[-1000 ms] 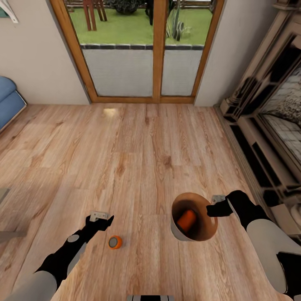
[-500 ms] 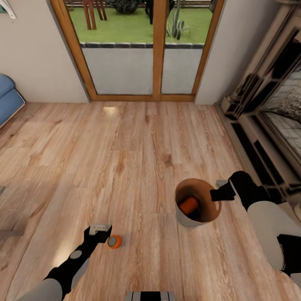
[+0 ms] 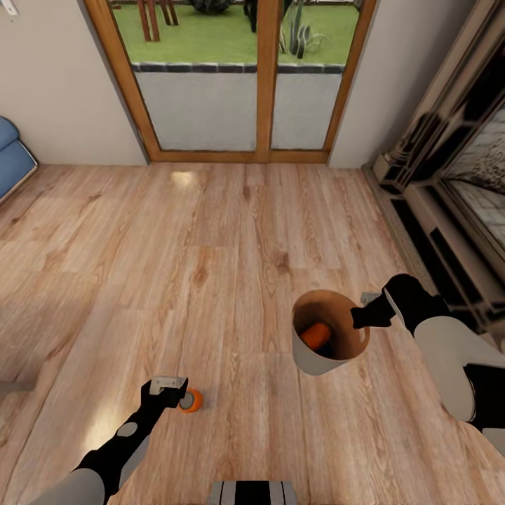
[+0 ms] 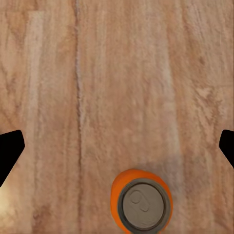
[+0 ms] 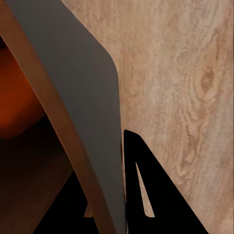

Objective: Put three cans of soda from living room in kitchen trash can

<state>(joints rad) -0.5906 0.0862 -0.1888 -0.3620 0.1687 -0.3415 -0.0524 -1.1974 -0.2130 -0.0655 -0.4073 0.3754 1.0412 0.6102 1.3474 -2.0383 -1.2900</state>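
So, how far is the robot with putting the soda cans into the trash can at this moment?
One orange can already lies inside the trash can, which the right gripper holds by its rim above the living room floor. The open left gripper is at a second can standing on the floor, not yet gripped. A third can and the trip to the kitchen remain.

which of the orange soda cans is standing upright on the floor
The small orange soda can beside the left gripper stands upright on the wooden floor, grey top up. The other orange can lies tilted inside the light grey bin.

End effector [image 5: 105, 207] astride trash can [image 5: 83, 107] rim
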